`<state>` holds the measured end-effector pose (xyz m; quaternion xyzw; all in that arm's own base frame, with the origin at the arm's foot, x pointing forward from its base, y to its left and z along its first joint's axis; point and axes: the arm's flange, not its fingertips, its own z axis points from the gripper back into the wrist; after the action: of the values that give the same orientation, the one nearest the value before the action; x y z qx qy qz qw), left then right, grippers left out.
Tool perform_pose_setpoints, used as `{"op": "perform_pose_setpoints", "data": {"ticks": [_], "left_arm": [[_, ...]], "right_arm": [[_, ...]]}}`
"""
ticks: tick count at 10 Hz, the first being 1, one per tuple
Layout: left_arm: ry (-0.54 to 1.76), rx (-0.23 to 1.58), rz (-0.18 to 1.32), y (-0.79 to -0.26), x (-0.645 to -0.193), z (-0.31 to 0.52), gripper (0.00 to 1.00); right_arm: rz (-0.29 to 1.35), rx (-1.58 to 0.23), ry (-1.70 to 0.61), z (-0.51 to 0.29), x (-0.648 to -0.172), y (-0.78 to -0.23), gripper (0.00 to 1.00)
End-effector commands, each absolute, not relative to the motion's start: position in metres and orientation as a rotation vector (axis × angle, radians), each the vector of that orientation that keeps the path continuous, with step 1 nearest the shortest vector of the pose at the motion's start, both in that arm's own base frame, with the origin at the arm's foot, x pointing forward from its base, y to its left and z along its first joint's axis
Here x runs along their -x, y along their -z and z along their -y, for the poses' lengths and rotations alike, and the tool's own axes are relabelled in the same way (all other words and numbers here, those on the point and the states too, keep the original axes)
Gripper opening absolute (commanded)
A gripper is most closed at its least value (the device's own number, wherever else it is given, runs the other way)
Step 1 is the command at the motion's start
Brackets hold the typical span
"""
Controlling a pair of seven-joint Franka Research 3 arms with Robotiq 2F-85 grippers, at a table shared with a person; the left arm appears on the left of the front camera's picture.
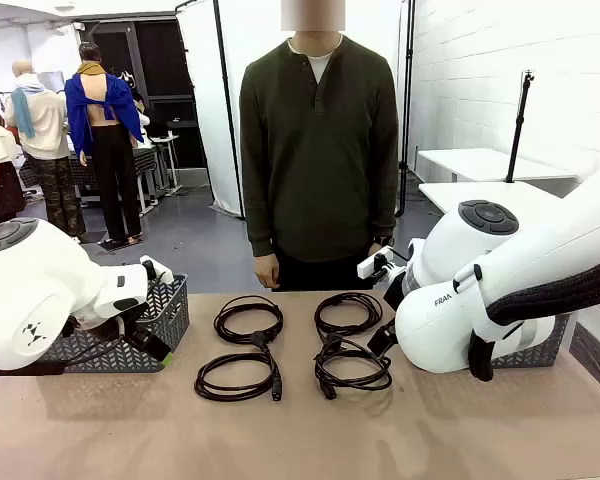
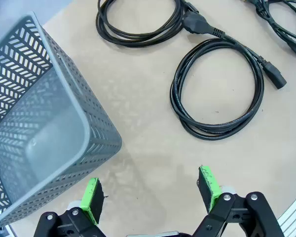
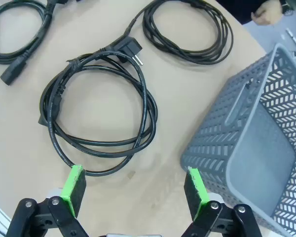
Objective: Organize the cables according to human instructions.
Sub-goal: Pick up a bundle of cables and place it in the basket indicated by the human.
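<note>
While right fingers [image 3: 74,190] gape, a cable [image 3: 126,47] lies just beyond them

The front view sits on the robot's side, looking level across the table [image 1: 460,430] at the human [image 1: 318,150]; each wrist view looks steeply down from close above the tabletop — the left past the left gripper [image 2: 150,195], the right past the right gripper [image 3: 133,190]; all three share the cables [image 1: 264,343].
</note>
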<state>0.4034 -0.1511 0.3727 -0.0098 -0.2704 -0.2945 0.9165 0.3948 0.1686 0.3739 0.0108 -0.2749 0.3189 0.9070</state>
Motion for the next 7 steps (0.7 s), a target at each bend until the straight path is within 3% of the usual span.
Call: {"op": "perform_pose_setpoints", "data": {"ticks": [1, 7], "left_arm": [[0.606, 0.02, 0.557, -0.3728, -0.4034, 0.1511, 1.0], [0.606, 0.02, 0.557, -0.3728, -0.4034, 0.1511, 1.0]], "right_arm": [[0.567, -0.022, -0.658, -0.1686, -0.3948, -0.3739, 1.0], [0.567, -0.022, -0.658, -0.1686, -0.3948, -0.3739, 1.0]]}}
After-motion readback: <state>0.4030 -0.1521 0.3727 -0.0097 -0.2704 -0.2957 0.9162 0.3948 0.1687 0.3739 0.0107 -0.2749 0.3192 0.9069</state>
